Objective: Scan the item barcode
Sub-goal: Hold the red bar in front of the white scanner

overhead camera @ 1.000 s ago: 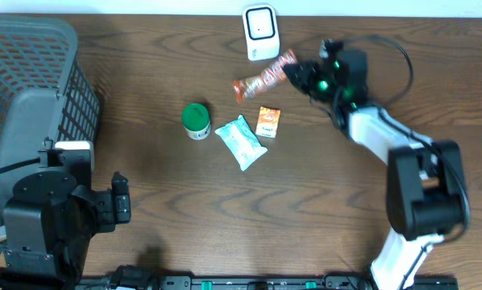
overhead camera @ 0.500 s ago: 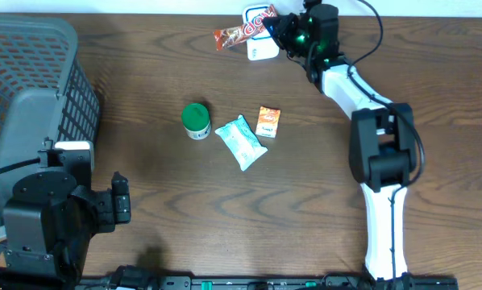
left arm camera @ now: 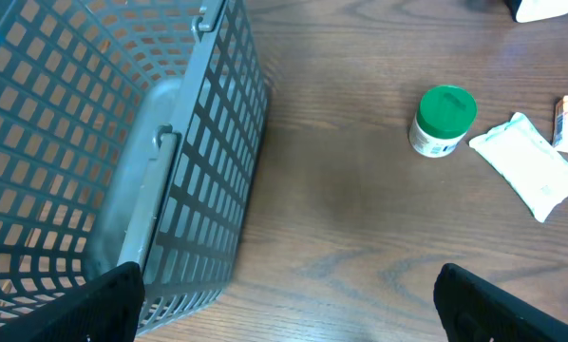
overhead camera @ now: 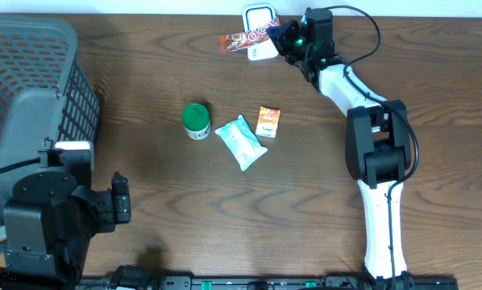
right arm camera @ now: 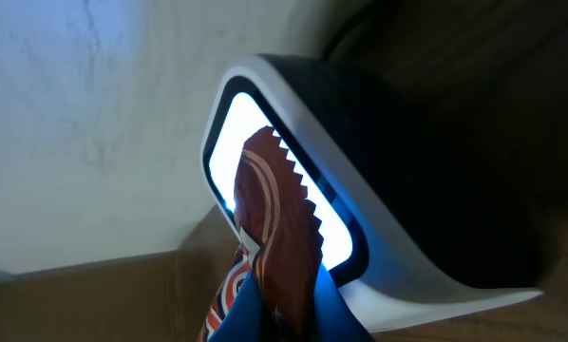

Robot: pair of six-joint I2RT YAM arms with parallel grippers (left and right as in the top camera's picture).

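Jaws of our right gripper (overhead camera: 284, 35) are clamped on the snack bar (overhead camera: 243, 39), now lifted against the scanner (overhead camera: 257, 14), so we're mid-scan.

right arm (overhead camera: 380, 229): white tubular links, black blocky joints, thin black cable (overhead camera: 376, 28), green wrist lights; left arm (overhead camera: 43, 217): black, boxy, one white patch; left gripper (left arm camera: 284, 290): black fingers (left arm camera: 94, 304)

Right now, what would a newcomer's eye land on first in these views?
The right tool, stretched to the far edge, holds a red snack bar in front of the white scanner, whose window glows in the right wrist view. Next comes the grey basket on the left, then a green-capped bottle, white pouch and orange box lying mid-table.
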